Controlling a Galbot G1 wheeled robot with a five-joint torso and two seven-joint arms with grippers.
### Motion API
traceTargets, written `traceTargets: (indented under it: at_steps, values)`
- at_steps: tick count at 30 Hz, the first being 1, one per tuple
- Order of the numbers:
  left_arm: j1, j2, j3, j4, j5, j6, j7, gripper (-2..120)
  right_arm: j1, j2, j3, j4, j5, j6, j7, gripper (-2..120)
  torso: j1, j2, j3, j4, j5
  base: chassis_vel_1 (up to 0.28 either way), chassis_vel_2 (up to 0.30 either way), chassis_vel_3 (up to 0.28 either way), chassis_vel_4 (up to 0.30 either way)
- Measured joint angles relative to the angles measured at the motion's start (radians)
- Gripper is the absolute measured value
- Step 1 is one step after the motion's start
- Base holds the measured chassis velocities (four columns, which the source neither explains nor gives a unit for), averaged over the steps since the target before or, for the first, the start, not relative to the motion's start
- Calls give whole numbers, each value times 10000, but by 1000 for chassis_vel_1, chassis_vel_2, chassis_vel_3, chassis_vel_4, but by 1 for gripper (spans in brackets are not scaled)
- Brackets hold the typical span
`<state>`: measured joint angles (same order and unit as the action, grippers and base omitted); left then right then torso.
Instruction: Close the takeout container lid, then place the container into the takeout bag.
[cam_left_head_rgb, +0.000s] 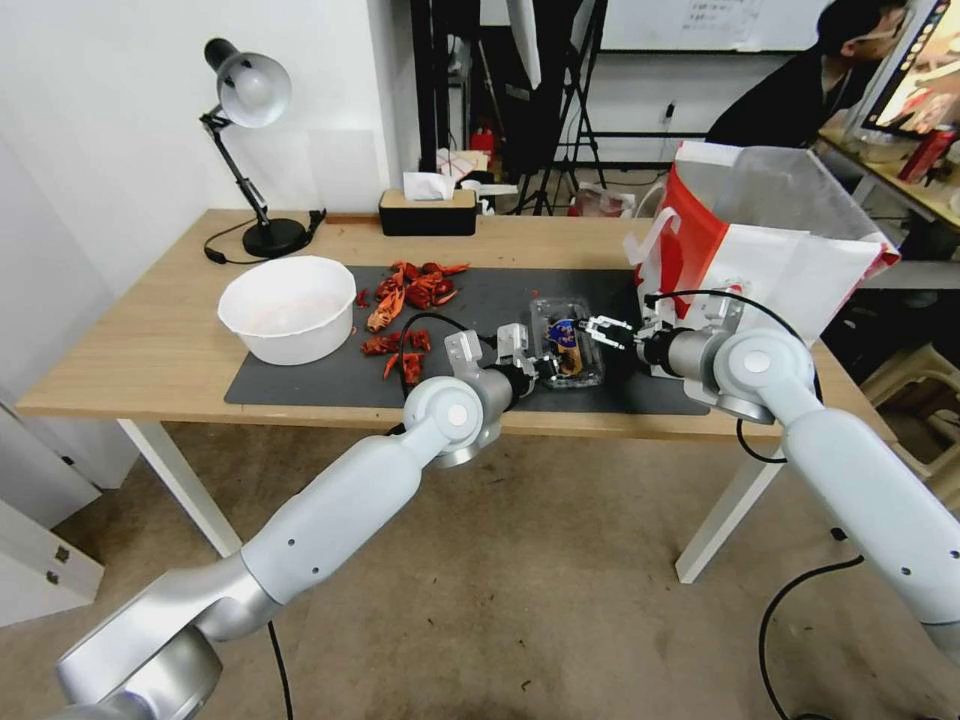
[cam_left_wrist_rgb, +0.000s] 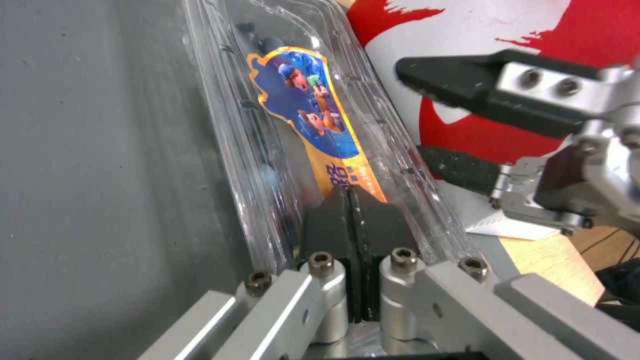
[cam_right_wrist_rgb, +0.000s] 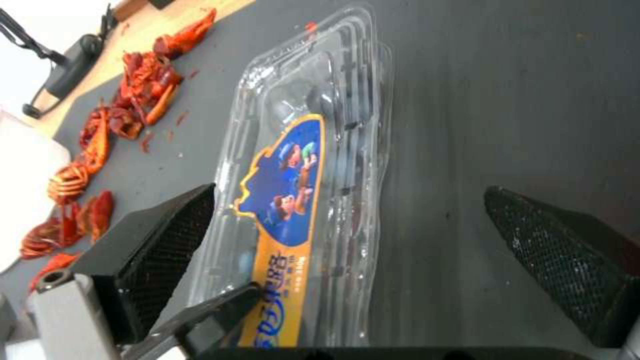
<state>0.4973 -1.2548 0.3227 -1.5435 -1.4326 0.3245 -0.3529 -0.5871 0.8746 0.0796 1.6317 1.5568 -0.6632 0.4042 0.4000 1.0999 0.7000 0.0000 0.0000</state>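
The takeout container (cam_left_head_rgb: 567, 345), a small clear clamshell, lies flat on the dark mat. Its lid (cam_right_wrist_rgb: 293, 165) is down over it and bears a blue and orange sticker (cam_left_wrist_rgb: 310, 100). The dark mat shows through the plastic. My left gripper (cam_left_head_rgb: 545, 368) is shut, its fingertips (cam_left_wrist_rgb: 350, 200) resting against the near end of the lid. My right gripper (cam_left_head_rgb: 600, 330) stands open at the container's right side, its fingers (cam_right_wrist_rgb: 167, 240) spread wide over the box. The takeout bag (cam_left_head_rgb: 760, 250), white with red sides, stands open just right of the mat.
A round white bowl (cam_left_head_rgb: 288, 305) sits at the mat's left end, with red crayfish shells (cam_left_head_rgb: 405, 290) scattered beside it. A desk lamp (cam_left_head_rgb: 250, 130) and a tissue box (cam_left_head_rgb: 428, 210) stand at the back of the wooden table (cam_left_head_rgb: 150, 350).
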Motion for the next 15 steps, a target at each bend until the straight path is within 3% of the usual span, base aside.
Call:
traceTargets:
  at_steps: [15]
  values:
    - [-1, 53, -11, -10, -41, -40, -12, 0, 295, 113, -340, -588, -686, -263, -508, 100, 0, 0, 0, 0, 0, 0, 0, 0, 0]
